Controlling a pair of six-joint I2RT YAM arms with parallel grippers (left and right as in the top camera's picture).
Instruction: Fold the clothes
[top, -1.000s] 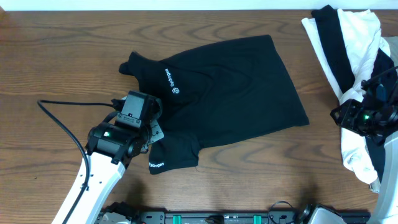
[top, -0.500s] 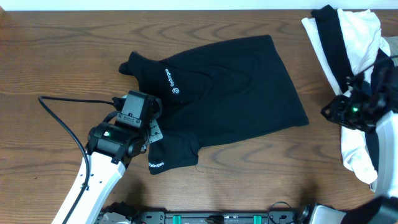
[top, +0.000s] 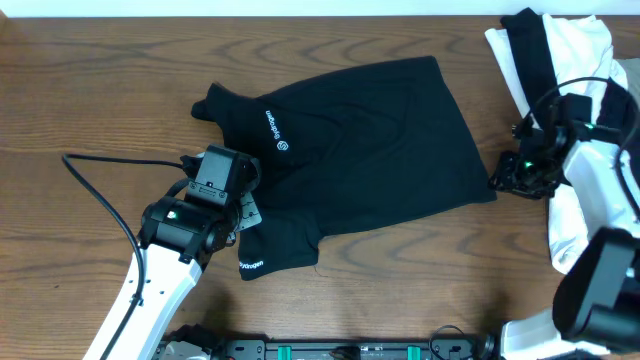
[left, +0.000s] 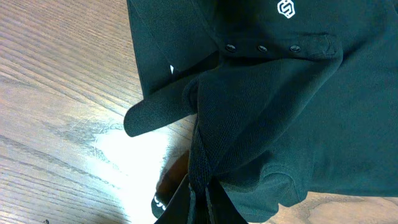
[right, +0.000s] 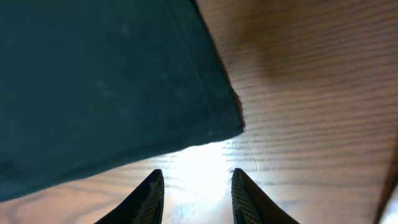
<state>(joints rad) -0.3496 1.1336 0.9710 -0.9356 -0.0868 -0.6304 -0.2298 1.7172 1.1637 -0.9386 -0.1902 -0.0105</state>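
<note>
pinching a black shirt (top: 350, 150) on the desk (top: 90, 90)
the black shirt lies spread across the middle of the frame, its small white logo toward the upper left. the left fingers (left: 211, 208), at the shirt's lower left edge, are closed on a raised fold of its cloth below the buttons. the right fingers (right: 149, 198) stand apart, holding nothing, over bare wood beside the shirt's lower right corner. a pile of black and white clothes (top: 565, 60) sits at the upper right.
</note>
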